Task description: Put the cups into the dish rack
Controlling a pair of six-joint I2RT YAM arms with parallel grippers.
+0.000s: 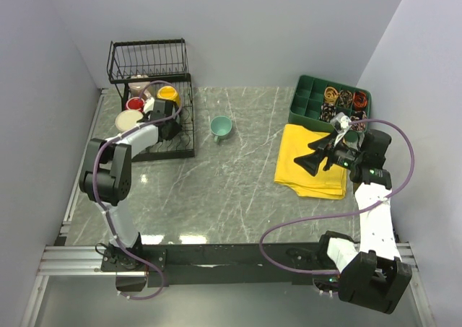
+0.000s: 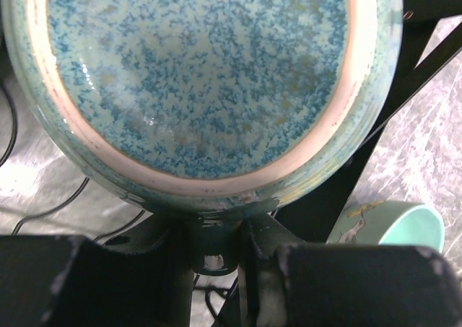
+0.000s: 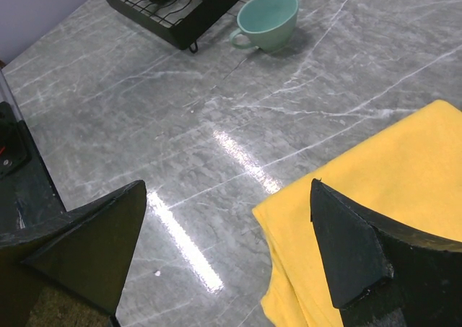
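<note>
Some cups (image 1: 135, 105) sit in the rack (image 1: 148, 60), the left fingers (image 2: 108, 284) are clamped on a speckled cup (image 2: 202, 74) there, the right fingers (image 3: 86, 247) are apart, and one teal cup (image 1: 221, 127) waits on the worktop (image 1: 238, 190).

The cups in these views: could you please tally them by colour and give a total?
Teal: 2, the teal cup on the table and the speckled teal cup in the left gripper
Red cup: 1
Yellow cup: 1
Cream cup: 1
Beige cup: 1
Total: 6
</note>
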